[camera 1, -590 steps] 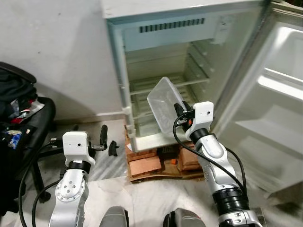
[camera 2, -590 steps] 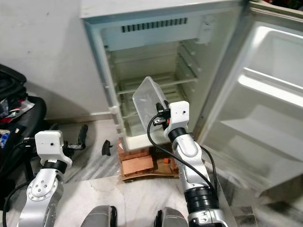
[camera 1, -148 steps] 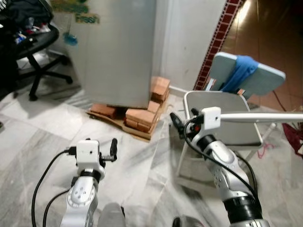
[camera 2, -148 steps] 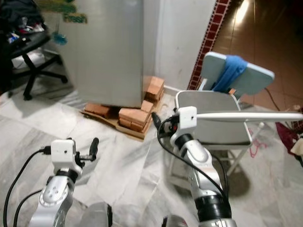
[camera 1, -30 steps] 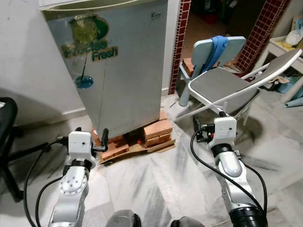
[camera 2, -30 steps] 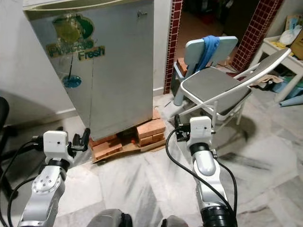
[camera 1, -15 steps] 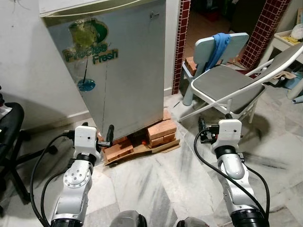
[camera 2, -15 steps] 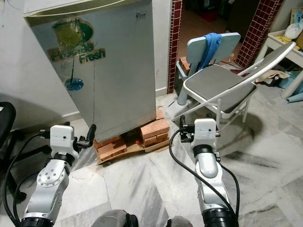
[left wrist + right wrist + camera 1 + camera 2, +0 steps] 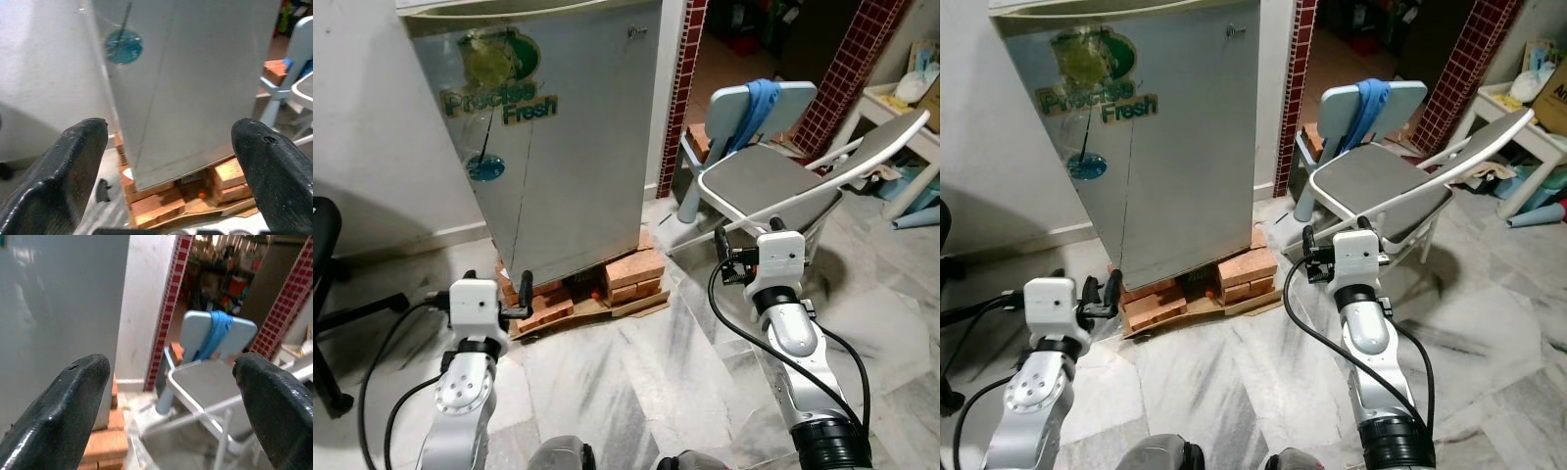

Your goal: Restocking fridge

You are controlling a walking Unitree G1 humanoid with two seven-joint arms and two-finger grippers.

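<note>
The silver fridge [image 9: 568,147] stands shut, with a green "Precise Fresh" sticker on its door, raised on bricks [image 9: 631,274]. My left gripper [image 9: 521,292] is held low in front of the fridge's lower left corner, fingers open and empty. In the left wrist view the wide-apart fingers [image 9: 73,166] frame the fridge door [image 9: 195,73]. My right gripper [image 9: 721,257] hovers to the right of the bricks, near the folding chair [image 9: 773,181], open and empty. In the right wrist view its fingers [image 9: 73,401] frame the chairs.
A blue plastic chair [image 9: 759,103] draped with a blue cloth stands behind the grey folding chair. A red-tiled doorway pillar [image 9: 683,69] is right of the fridge. A black office chair [image 9: 323,235] sits far left, a white table [image 9: 911,108] far right. Marble floor lies ahead.
The fridge, open earlier, is now shut, and the clear container my right gripper held is gone. Over the last second the view has shifted slightly; both grippers stay open.
</note>
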